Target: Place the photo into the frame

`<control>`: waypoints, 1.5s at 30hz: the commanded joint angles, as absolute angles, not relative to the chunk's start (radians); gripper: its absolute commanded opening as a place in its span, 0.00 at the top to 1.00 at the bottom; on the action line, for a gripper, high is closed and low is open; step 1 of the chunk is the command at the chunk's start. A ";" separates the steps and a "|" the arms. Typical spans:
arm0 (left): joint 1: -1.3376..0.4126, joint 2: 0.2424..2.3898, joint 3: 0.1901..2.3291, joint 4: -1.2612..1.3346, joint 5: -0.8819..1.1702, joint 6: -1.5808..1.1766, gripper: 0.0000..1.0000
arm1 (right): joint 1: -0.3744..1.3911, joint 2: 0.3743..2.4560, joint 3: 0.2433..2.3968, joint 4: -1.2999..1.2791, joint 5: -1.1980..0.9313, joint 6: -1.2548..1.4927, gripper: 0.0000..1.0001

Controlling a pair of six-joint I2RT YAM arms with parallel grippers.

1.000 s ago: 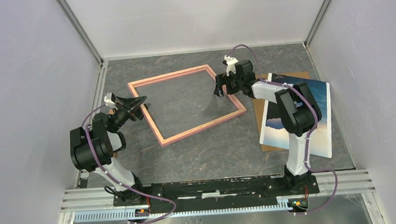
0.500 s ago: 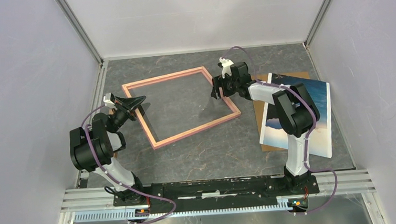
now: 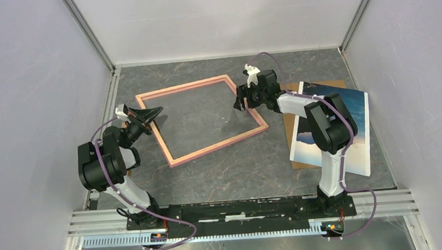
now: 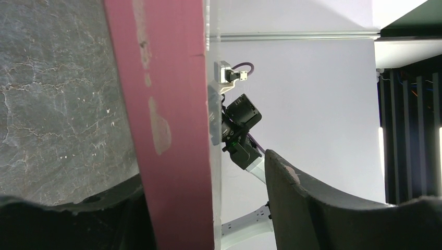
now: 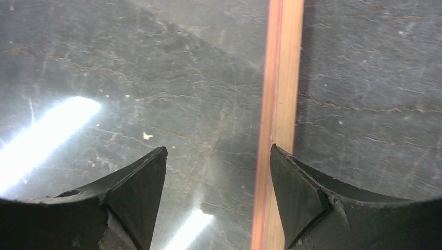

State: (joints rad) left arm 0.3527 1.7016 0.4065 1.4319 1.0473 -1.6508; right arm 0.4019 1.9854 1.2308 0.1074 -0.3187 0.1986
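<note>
Nothing readable is showing in any view: no text, label, brand, number or sign is coming through legibly

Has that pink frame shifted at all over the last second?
Yes. The frame has slid left, away from the photo and closer to the left wall.
</note>
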 commanded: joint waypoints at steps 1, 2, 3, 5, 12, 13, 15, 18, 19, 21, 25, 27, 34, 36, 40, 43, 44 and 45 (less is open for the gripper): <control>0.354 1.681 0.401 1.537 1.043 -1.688 0.32 | 0.431 1.934 1.218 0.176 -0.399 0.241 0.22; 0.355 1.683 0.398 1.533 1.041 -1.685 0.31 | 0.432 1.938 1.218 0.174 -0.398 0.241 0.22; 0.354 1.683 0.397 1.524 1.042 -1.681 0.30 | 0.432 1.939 1.219 0.173 -0.398 0.242 0.22; 0.353 1.683 0.396 1.502 1.040 -1.665 0.28 | 0.433 1.938 1.219 0.173 -0.399 0.243 0.22; 0.354 1.651 0.413 1.399 1.041 -1.609 0.24 | 0.432 1.947 1.218 0.189 -0.418 0.255 0.22; 0.354 1.641 0.414 1.361 1.043 -1.588 0.23 | 0.432 1.947 1.220 0.185 -0.414 0.252 0.22; 0.353 1.612 0.415 1.258 1.045 -1.523 0.21 | 0.433 1.943 1.228 0.160 -0.389 0.231 0.21; 0.354 1.546 0.435 0.976 1.034 -1.363 0.16 | 0.431 1.936 1.240 0.124 -0.341 0.203 0.19; 0.353 1.519 0.454 0.846 1.026 -1.279 0.14 | 0.431 1.935 1.246 0.111 -0.327 0.195 0.18; 0.354 1.470 0.500 0.596 1.001 -1.125 0.11 | 0.428 1.942 1.259 0.086 -0.308 0.178 0.18; 0.354 1.425 0.555 0.369 0.972 -0.987 0.09 | 0.419 1.946 1.269 0.063 -0.279 0.165 0.16; 0.354 1.435 0.559 0.353 0.968 -0.989 0.08 | 0.417 1.938 1.270 0.058 -0.280 0.162 0.16; 0.354 1.446 0.598 0.177 0.908 -0.877 0.04 | 0.408 1.884 1.246 0.055 -0.272 0.151 0.14; 0.355 1.425 0.634 0.053 0.853 -0.797 0.05 | 0.407 1.876 1.240 0.055 -0.272 0.150 0.13; 0.353 1.389 0.688 -0.106 0.788 -0.724 0.05 | 0.400 1.878 1.235 0.058 -0.268 0.150 0.12; 0.355 1.388 0.704 -0.105 0.822 -0.732 0.08 | 0.386 1.896 1.232 0.061 -0.261 0.161 0.11; 0.353 1.379 0.709 -0.106 0.828 -0.728 0.11 | 0.379 1.904 1.230 0.065 -0.268 0.171 0.11; 0.354 1.374 0.711 -0.106 0.836 -0.724 0.13 | 0.368 1.909 1.223 0.076 -0.287 0.181 0.11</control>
State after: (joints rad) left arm 0.3519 1.4231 0.6632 -0.0475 0.8139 -0.7982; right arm 0.3935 1.9133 1.2263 0.0406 -0.2775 0.1677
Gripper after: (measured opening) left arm 0.908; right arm 0.891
